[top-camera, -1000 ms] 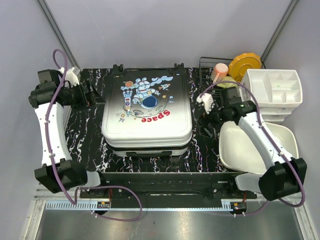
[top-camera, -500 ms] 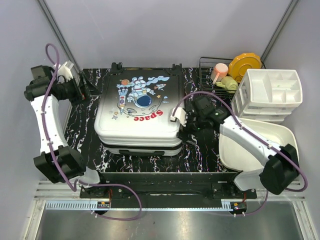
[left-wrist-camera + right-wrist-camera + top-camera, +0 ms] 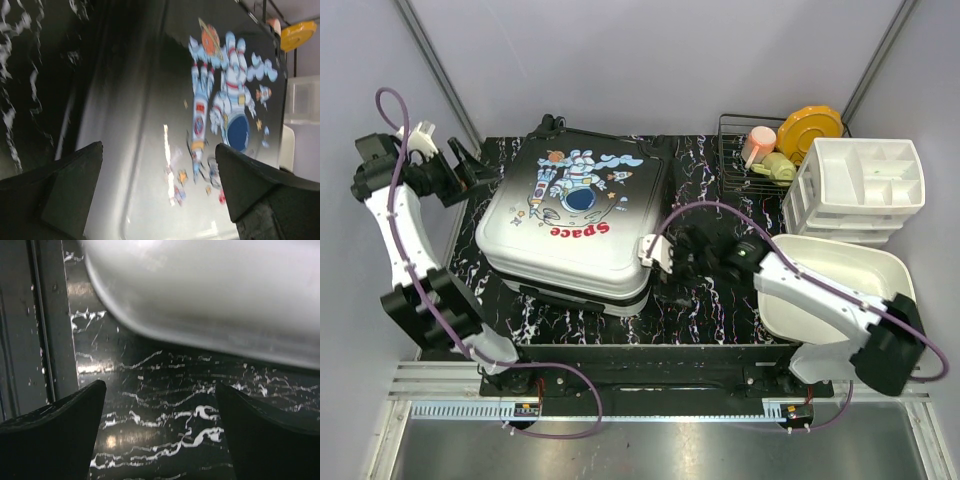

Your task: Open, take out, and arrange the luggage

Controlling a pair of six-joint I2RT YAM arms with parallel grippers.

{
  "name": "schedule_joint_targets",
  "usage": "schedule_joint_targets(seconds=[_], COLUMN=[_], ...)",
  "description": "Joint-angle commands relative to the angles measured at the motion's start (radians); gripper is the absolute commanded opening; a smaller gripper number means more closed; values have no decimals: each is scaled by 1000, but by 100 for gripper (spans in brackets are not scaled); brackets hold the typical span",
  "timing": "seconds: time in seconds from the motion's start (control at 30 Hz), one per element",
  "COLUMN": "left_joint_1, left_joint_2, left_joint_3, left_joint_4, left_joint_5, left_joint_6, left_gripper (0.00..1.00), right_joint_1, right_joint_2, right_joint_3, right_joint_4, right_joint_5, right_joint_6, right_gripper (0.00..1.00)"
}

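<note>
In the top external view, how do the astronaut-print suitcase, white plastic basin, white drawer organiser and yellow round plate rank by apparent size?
Largest: astronaut-print hard-shell suitcase.
Next: white plastic basin and white drawer organiser, which look about alike, so I do not rank them.
Smallest: yellow round plate.

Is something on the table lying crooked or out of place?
Yes. The luggage lies closed but turned at an angle to the edges of the table, its near right corner beside the open right tool.
</note>
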Motion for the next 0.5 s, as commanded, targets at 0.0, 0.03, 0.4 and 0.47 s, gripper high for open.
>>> schedule_joint_targets(seconds=[0.0,0.03,0.4,0.47], left_joint_1=[-42,-76,-364,-383], left_joint_2=[185,221,480,544], left_joint_3=[143,187,400,454], left_joint_4=[158,157,173,173], left_joint_5=[-28,-21,94,111], left_joint_6=[-25,-28,41,26], left_gripper=[99,99,88,84], right_joint_1=[3,5,6,20], right_joint_2=[-160,-174,-173,-141], right_joint_3=[-124,-138,-271,-284], right_joint_4=[46,49,291,351], right_joint_5=[53,67,60,63], right_joint_6=[-54,-55,-84,-80], right_gripper=[98,98,51,45])
